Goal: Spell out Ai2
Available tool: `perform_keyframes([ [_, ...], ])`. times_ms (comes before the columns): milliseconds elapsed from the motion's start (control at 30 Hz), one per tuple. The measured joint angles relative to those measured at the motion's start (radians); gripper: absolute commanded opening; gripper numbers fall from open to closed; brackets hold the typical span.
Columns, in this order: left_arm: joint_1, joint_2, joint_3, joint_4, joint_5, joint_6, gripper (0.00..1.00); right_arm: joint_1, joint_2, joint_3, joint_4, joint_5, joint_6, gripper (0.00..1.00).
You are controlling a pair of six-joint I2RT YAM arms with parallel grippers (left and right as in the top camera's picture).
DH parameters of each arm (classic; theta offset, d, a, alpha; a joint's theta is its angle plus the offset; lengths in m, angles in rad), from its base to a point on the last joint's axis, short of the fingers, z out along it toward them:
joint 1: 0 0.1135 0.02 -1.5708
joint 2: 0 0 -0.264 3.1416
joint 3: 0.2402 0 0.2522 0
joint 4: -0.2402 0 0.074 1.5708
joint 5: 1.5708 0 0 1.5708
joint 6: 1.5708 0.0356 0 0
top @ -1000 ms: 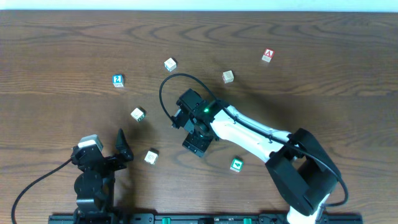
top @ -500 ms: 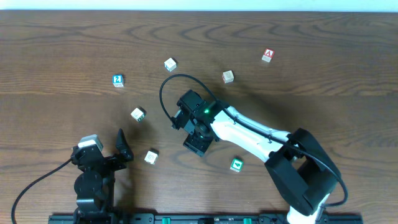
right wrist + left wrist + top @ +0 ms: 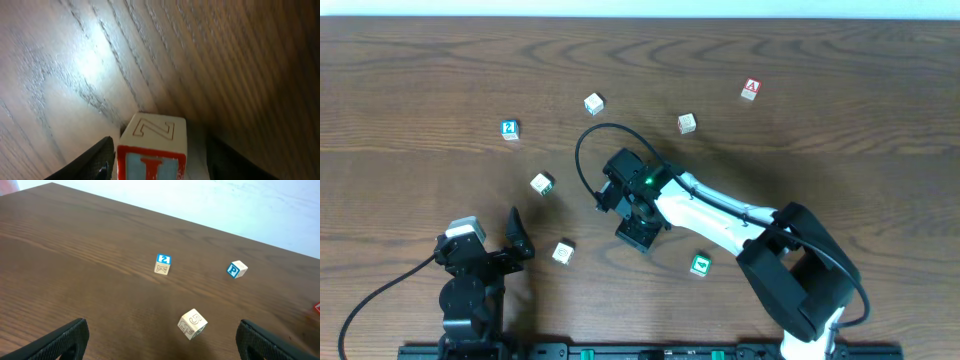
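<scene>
Narrower than a second ago, right gripper (image 3: pixel 165 162) jaws flank I cube (image 3: pixel 152 150) at frame centre, gap one side, not clamped, left gripper (image 3: pixel 492 238) wide open lower left, A cube (image 3: pixel 751 89) upper right, 2 cube (image 3: pixel 509 129) upper left.

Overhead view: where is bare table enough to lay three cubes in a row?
Bare: the stretch right of the red A cube and beyond the right arm; also left of the blue 2 cube. Crowded: the middle, around that arm.

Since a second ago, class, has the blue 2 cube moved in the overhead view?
No. The blue 2 cube keeps the same gap to the table's far edge.
</scene>
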Motion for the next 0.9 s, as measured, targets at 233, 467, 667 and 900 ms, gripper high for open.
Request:
perform_keyframes([
  [233, 0.0, 0.0, 0.0, 0.0, 0.0, 0.0, 0.95, 0.002, 0.003, 0.0, 0.021, 0.002, -0.003, 0.43],
  [467, 0.0, 0.0, 0.0, 0.0, 0.0, 0.0, 0.95, 0.002, 0.005, 0.0, 0.023, 0.0, -0.001, 0.33],
  [667, 0.0, 0.0, 0.0, 0.0, 0.0, 0.0, 0.95, 0.002, 0.005, 0.001, 0.021, -0.001, 0.002, 0.3],
  [900, 0.0, 0.0, 0.0, 0.0, 0.0, 0.0, 0.95, 0.002, 0.026, 0.047, 0.014, 0.044, 0.076, 0.32],
])
